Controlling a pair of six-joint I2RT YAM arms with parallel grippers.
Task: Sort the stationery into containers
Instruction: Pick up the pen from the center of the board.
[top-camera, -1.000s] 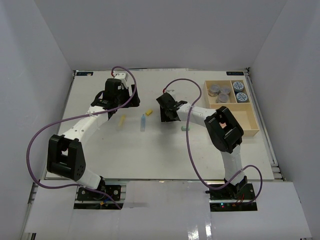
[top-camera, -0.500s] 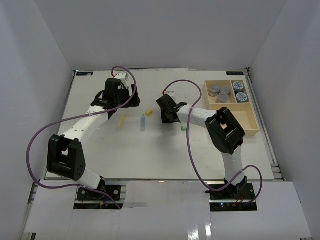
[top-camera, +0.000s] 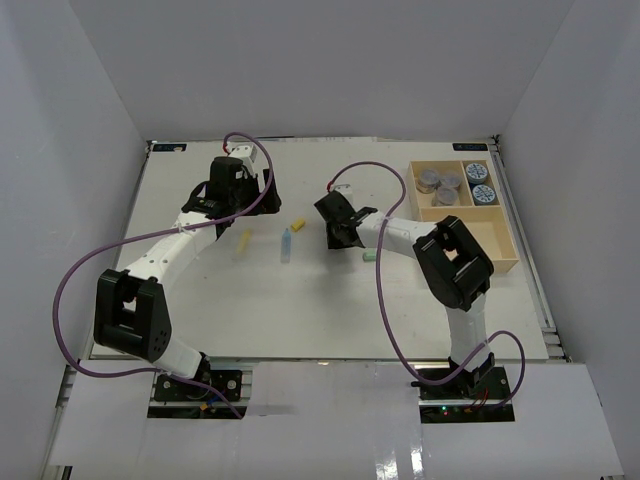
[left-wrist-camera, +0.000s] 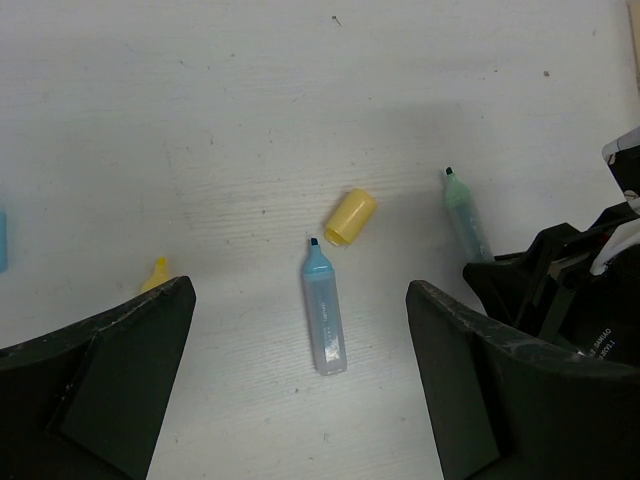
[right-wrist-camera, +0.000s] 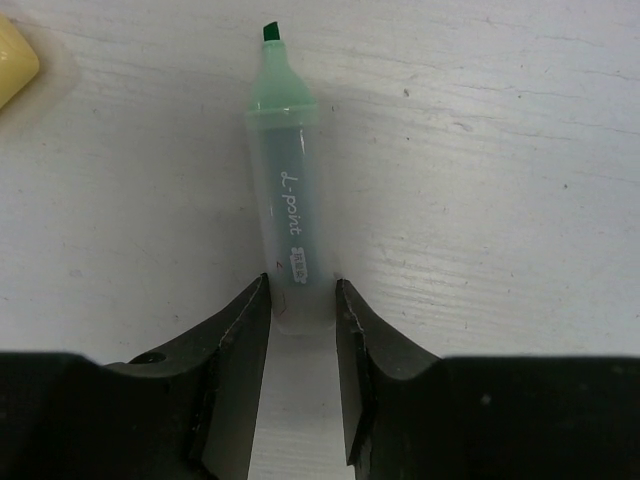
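A green marker (right-wrist-camera: 285, 190) lies on the white table, its tip pointing away from my right gripper (right-wrist-camera: 300, 300). The jaws press both sides of its rear end; in the top view that gripper (top-camera: 338, 238) hides it. A blue marker (left-wrist-camera: 325, 320) and a yellow cap (left-wrist-camera: 350, 215) lie below my left gripper (left-wrist-camera: 300, 288), which hovers wide open with nothing in it. A yellow marker (top-camera: 243, 243) lies further left. The wooden tray (top-camera: 500, 268) at the right holds grey rolls (top-camera: 438, 183) and blue-and-white rolls (top-camera: 480, 182) in separate far sections.
A small green piece (top-camera: 367, 257) lies just right of the right gripper. The tray's larger near section (top-camera: 490, 240) shows bare wood. White walls close in the table on three sides. Purple cables loop over both arms.
The right gripper's jaws have narrowed onto the green marker's rear end, and the gripper has shifted slightly right. The left arm has stayed still.
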